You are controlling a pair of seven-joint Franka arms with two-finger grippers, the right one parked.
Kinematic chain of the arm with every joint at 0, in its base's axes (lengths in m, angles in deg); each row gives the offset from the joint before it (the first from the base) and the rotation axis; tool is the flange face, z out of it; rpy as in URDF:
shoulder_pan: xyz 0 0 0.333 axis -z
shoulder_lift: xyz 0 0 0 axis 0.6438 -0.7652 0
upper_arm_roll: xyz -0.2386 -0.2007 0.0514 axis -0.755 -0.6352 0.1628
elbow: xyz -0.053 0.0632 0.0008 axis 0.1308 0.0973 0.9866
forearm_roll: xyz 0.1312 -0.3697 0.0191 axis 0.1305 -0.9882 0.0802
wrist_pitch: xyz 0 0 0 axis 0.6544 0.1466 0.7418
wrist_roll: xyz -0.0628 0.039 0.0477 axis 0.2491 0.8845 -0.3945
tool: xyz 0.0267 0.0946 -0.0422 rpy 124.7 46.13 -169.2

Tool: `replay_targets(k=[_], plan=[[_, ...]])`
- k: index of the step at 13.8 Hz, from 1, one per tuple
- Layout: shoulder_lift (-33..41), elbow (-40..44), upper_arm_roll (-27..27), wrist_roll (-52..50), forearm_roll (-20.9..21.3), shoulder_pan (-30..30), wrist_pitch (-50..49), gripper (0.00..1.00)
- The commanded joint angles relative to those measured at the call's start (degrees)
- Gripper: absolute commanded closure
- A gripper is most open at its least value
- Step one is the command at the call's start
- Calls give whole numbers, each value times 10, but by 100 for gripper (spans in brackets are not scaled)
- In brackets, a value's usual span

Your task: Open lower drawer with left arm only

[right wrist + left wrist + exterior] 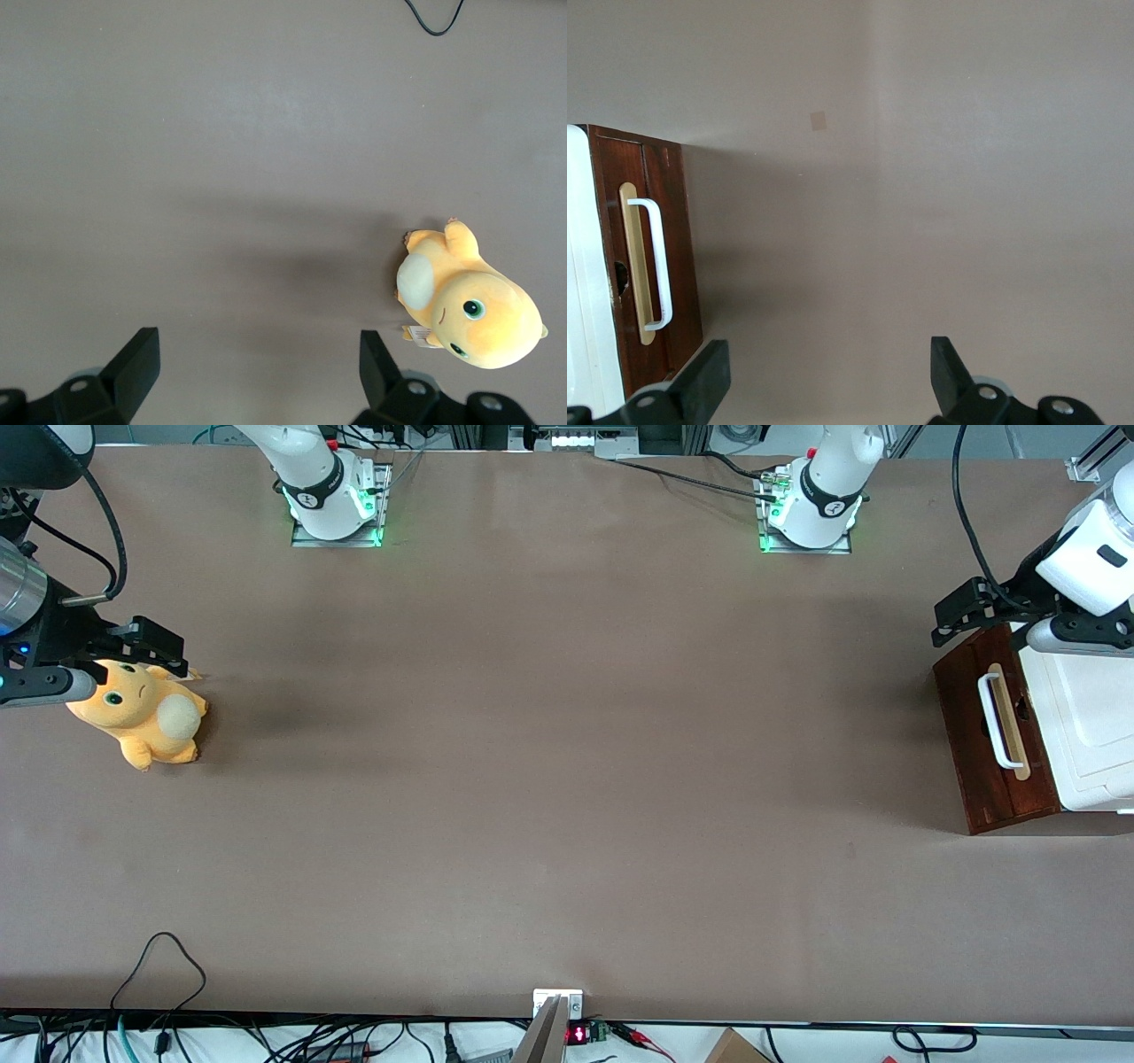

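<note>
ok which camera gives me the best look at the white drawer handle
The left wrist view: the white handle shows whole against the lower drawer, with the open gripper apart from it. The front view shows it smaller, near the frame edge. The right wrist view misses it.

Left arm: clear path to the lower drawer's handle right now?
Probably yes. The left gripper is open and hangs above bare table in front of the lower drawer. Nothing lies between it and the white bar handle, which stands free of the shut drawer front.

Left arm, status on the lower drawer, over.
Gripper open, empty, hovering above table in front of lower drawer. Drawer shut, white handle untouched. Nothing in the way.
</note>
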Motion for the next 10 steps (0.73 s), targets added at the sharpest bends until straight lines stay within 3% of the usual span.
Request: replay_targets(k=[1,10], plan=[[-12,21,0,8,24,0,-14,0],[-20,23,1,-9,28,0,-24,0]])
